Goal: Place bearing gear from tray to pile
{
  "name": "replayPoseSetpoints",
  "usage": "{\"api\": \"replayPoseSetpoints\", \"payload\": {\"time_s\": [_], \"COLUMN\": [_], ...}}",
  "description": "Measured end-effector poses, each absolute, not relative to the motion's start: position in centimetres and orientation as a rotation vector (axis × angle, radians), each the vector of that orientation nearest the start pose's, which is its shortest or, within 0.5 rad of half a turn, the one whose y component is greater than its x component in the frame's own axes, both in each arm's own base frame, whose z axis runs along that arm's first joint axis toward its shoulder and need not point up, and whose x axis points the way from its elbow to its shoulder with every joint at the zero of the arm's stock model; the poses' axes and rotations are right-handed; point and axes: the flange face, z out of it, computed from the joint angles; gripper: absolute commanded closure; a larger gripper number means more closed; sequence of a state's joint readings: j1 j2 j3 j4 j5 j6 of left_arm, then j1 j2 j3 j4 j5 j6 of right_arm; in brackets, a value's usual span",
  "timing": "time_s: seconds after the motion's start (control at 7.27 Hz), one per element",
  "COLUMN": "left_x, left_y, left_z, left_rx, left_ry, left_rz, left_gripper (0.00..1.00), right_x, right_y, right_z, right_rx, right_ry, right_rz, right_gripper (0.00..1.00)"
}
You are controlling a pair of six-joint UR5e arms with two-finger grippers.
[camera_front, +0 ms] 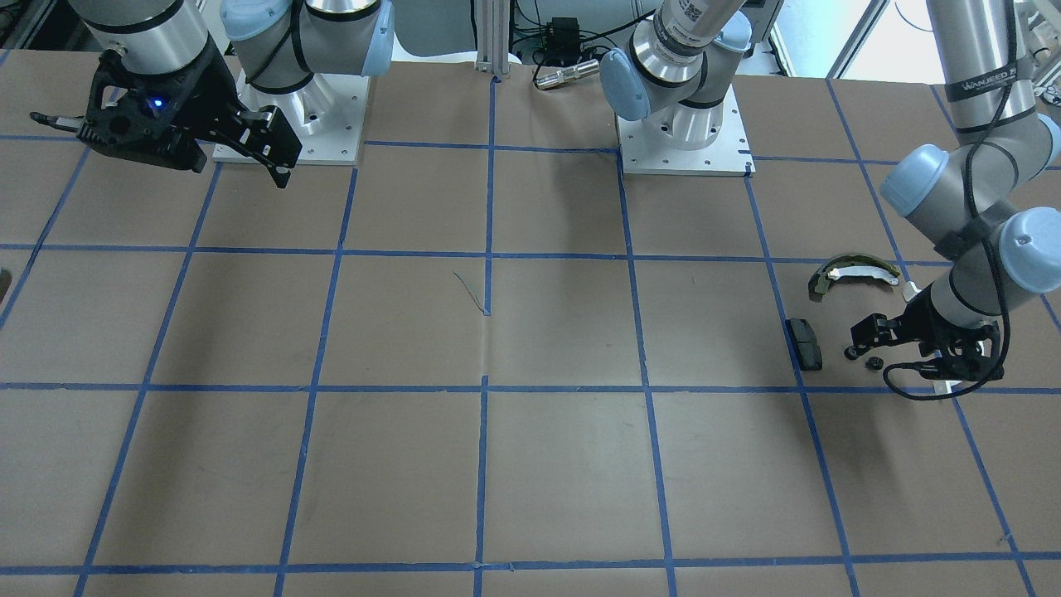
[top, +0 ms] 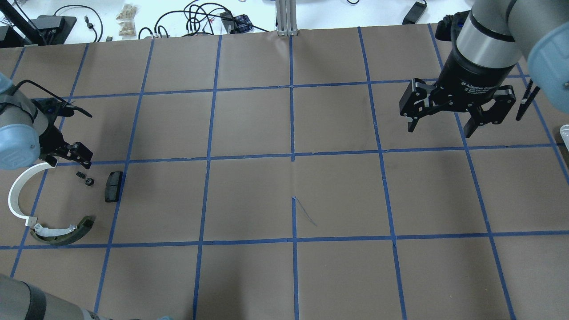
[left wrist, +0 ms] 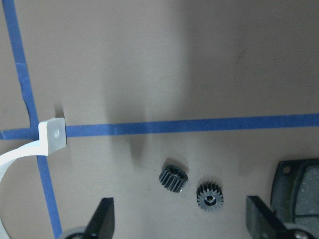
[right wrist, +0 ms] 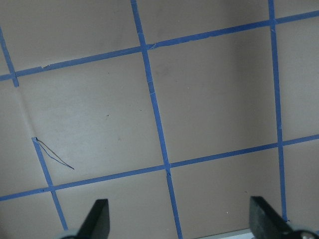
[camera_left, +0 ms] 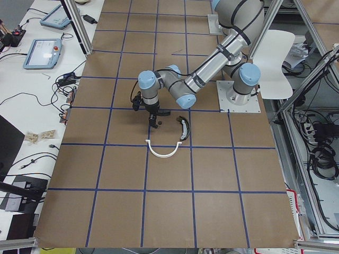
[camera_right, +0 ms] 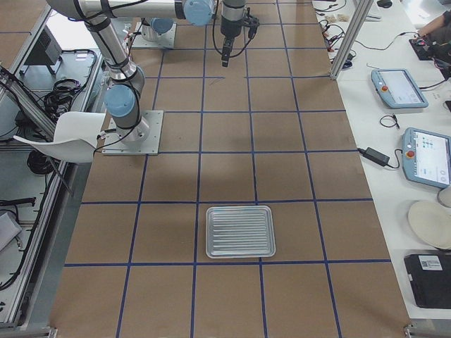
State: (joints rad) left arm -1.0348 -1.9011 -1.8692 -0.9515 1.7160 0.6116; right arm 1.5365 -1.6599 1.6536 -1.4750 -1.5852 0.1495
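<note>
Two small black gears (left wrist: 173,178) (left wrist: 210,194) lie on the table paper, apart from each other. My left gripper (left wrist: 182,219) is open and empty, low above them with its fingers spread to either side. In the overhead view the gears (top: 84,178) lie just below the left gripper (top: 73,154). Around them is the pile: a white half-ring strip (top: 18,195), an olive-and-white curved shoe (top: 62,233) and a flat black pad (top: 113,186). My right gripper (top: 439,131) is open and empty, high over the far right of the table. The metal tray (camera_right: 239,231) looks empty.
Blue tape lines grid the brown paper (top: 293,155). The arm bases (camera_front: 684,141) stand at the robot's edge of the table. Cables and tablets lie beyond the table's far edge (top: 200,18).
</note>
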Motion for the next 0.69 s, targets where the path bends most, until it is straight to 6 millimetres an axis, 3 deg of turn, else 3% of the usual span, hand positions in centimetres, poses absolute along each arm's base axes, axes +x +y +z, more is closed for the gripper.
{"api": "replayPoseSetpoints", "payload": {"time_s": [0.14, 0.41, 0.69], "left_x": [14.7, 6.5, -4.5], "left_y": [-54.5, -55.4, -55.1], "left_z": [25.8, 32.9, 41.1], "left_rx": [0.098, -0.055, 0.02], "left_ry": [3.021, 3.034, 3.066], "left_rz": [0.146, 0.215, 0.16], "left_gripper": [0.0, 0.0, 0.0], "right_x": [11.6, 11.6, 11.7], "right_y": [-44.9, -44.9, -44.9], "right_z": [48.0, 48.0, 48.0], "right_rx": [0.282, 0.247, 0.143], "right_ry": [3.146, 3.14, 3.14], "right_rz": [0.141, 0.142, 0.141], "right_gripper": [0.0, 0.0, 0.0]}}
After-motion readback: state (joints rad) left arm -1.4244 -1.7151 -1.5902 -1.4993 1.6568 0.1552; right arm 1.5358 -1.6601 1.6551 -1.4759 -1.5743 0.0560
